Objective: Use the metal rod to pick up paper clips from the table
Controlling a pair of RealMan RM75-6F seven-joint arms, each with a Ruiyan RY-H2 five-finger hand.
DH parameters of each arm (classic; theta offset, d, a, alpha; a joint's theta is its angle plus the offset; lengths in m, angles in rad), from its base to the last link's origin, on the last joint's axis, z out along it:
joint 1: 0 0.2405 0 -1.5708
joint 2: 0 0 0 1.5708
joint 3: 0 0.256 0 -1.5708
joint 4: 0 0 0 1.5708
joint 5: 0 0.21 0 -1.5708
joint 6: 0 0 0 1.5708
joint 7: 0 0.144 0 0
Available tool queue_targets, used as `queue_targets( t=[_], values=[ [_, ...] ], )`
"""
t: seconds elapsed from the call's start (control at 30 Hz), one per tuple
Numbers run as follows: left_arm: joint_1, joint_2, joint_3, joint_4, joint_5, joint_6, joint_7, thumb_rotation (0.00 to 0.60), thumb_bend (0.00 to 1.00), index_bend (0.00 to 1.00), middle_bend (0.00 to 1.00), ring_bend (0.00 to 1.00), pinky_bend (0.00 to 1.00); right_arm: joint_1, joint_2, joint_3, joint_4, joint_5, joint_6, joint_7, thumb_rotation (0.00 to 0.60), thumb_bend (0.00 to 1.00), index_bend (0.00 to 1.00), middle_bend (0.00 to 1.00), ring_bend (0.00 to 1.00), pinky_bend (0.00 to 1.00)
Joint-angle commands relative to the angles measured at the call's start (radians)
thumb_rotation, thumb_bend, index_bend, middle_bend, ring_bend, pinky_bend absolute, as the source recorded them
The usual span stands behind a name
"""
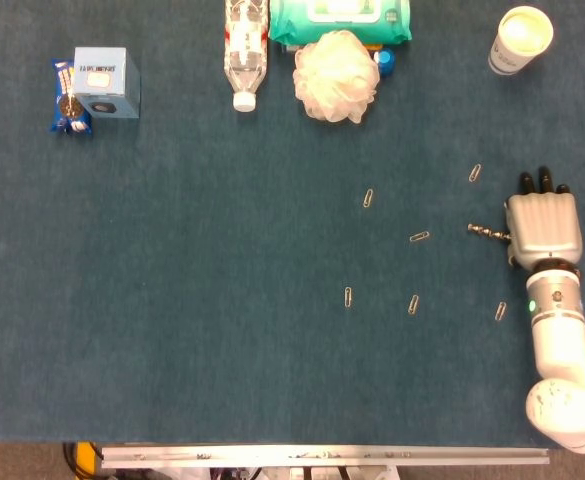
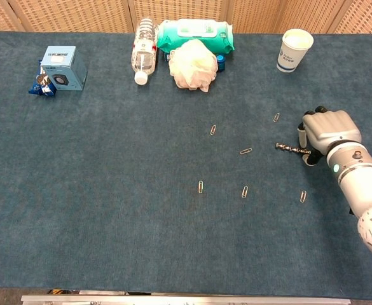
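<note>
The metal rod (image 1: 488,232) (image 2: 292,149) lies on the blue table cloth at the right, its twisted tip pointing left. My right hand (image 1: 544,226) (image 2: 329,132) covers the rod's right end, with finger and thumb still apart around it, not yet gripping the rod. Several paper clips lie scattered left of the hand: one above the rod (image 1: 475,172), one just left of the tip (image 1: 419,237) (image 2: 245,151), one below the hand (image 1: 500,311) (image 2: 303,196). My left hand shows in neither view.
Along the far edge stand a paper cup (image 1: 520,38), a wet-wipes pack (image 1: 340,17), a white bath sponge (image 1: 336,76) and a lying water bottle (image 1: 246,50). A small blue box (image 1: 105,82) sits far left.
</note>
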Motion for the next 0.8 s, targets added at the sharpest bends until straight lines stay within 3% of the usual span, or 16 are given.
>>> queue_targets(
  t=[0.03, 0.8],
  values=[
    [0.001, -0.001, 0.0, 0.002, -0.001, -0.001, -0.001, 0.6, 0.14, 0.57, 0.56, 0.53, 0.74, 0.0, -0.001, 0.001, 0.0, 0.001, -0.001, -0.001, 0.6, 0.26, 0.52, 0.15, 0.05, 0.24],
    [0.004, -0.005, -0.001, 0.013, -0.003, -0.004, -0.015, 0.6, 0.14, 0.57, 0.56, 0.53, 0.74, 0.012, -0.004, 0.01, 0.01, 0.028, -0.019, -0.014, 0.6, 0.29, 0.53, 0.15, 0.05, 0.24]
  ],
)
